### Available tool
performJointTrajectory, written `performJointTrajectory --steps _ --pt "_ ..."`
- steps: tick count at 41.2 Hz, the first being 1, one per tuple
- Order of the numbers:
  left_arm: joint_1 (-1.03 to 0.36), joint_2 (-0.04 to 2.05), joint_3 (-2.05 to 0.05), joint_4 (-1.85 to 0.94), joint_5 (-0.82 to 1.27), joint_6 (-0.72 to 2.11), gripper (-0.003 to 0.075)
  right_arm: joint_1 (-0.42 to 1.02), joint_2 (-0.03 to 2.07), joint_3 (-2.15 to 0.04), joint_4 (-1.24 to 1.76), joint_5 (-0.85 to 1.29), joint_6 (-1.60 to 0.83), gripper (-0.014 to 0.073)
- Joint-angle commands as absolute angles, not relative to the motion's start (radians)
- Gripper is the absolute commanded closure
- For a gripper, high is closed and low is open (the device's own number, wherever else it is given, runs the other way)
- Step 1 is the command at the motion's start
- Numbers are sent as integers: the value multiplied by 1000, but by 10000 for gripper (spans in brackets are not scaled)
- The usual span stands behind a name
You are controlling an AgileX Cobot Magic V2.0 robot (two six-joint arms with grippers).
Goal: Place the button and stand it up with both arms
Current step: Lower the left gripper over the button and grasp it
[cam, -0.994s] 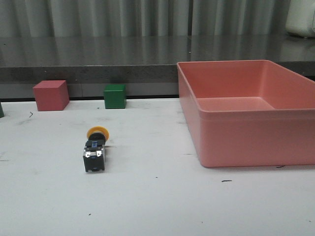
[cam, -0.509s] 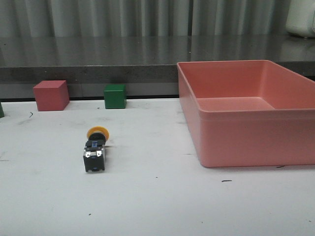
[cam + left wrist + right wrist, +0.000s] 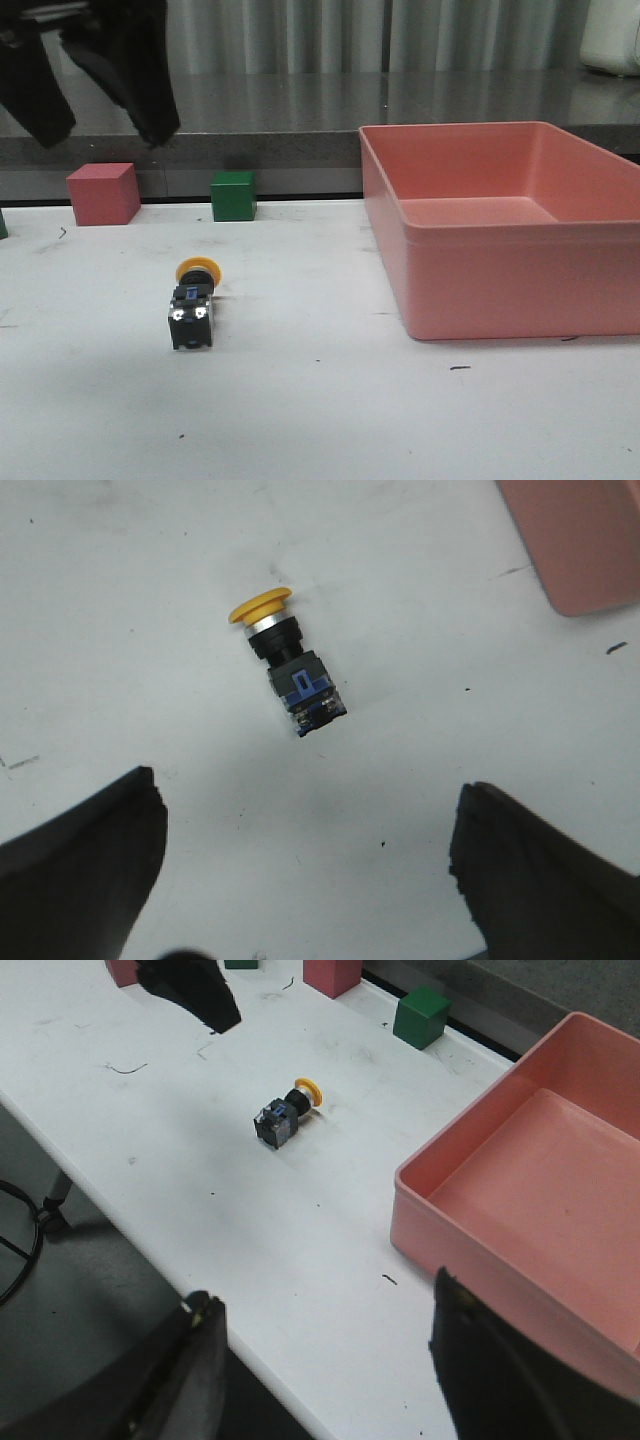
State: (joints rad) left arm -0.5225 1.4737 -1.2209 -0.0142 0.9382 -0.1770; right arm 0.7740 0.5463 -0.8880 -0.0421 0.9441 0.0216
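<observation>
Nothing is done yet: the yellow-capped black push-button (image 3: 192,307) lies on its side toward the white bench's (image 3: 320,420) left edge, untouched. Both tools, left (image 3: 305,870) and right (image 3: 325,1360), are held open (apparently well above it).

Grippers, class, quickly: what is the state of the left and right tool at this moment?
Left tool: open, empty, above the lying button.
Right tool: open, empty, well away from the button.
</observation>
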Motion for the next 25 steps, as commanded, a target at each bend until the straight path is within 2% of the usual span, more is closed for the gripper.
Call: performJointTrajectory --steps 1,12,25 --pt "-529 1551 -1329 -9 965 -240 153 772 551 -909 -53 879 11 125" --pt "-529 1788 -1485 6 1028 -361 153 772 551 -909 -53 879 11 125" --pt "-527 1931 -1537 50 1011 -444 153 772 551 -909 -53 879 11 125"
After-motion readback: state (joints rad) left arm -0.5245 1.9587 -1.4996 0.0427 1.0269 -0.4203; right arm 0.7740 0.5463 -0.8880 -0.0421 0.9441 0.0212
